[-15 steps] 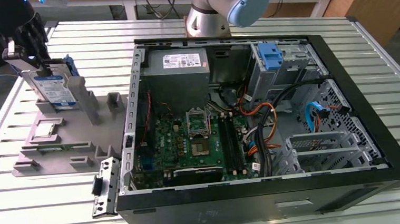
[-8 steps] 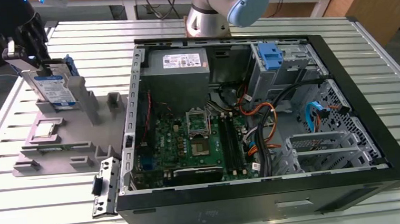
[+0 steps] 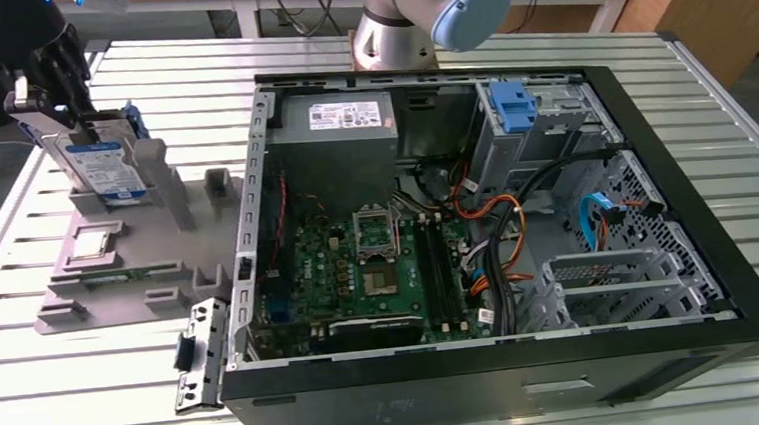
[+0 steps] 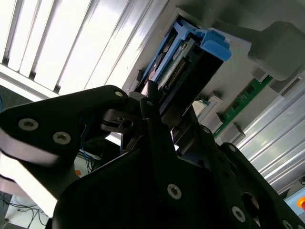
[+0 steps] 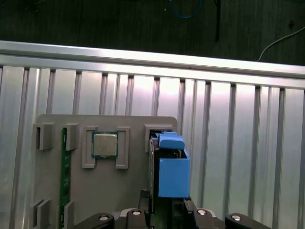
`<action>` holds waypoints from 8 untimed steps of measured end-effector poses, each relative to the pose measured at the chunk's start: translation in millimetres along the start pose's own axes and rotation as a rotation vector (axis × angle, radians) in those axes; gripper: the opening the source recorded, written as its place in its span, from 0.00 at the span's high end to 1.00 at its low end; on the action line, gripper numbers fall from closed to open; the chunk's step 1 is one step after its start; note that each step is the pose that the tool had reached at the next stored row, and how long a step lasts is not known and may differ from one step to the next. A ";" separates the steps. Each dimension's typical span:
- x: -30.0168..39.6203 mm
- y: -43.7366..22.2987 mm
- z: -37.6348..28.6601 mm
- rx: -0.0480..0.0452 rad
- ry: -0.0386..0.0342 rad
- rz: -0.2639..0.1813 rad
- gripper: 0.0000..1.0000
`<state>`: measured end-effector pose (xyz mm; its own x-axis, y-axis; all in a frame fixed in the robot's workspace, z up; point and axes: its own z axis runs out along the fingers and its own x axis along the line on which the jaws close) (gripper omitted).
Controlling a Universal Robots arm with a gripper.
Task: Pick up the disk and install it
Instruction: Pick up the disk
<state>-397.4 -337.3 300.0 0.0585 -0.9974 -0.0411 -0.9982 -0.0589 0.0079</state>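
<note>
Nearest the lens in the second wrist view, the end effector (image 4: 151, 98), fingers closed on the disk (image 4: 183, 62) by its edge. Holds it upright at the grey fixture (image 3: 129, 260) on the counter (image 3: 84, 393), at the exterior view's left, well apart from the open computer case (image 3: 497, 365). Beside it on the fixture, a small square chip (image 5: 104, 144).

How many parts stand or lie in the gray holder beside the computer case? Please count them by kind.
disk in blue carrier: 1
square silver chip: 1
green memory stick: 1
Total: 3
</note>
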 end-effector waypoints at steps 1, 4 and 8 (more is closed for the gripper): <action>0.0 0.0 0.0 0.0001 0.0000 0.000 0.64; 0.0 0.0 -0.1 0.0001 0.0000 0.000 0.64; 0.0 0.0 -0.2 0.0000 0.0000 0.000 0.63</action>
<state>-397.4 -337.3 300.2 0.0585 -0.9974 -0.0411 -0.9982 -0.0589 0.0079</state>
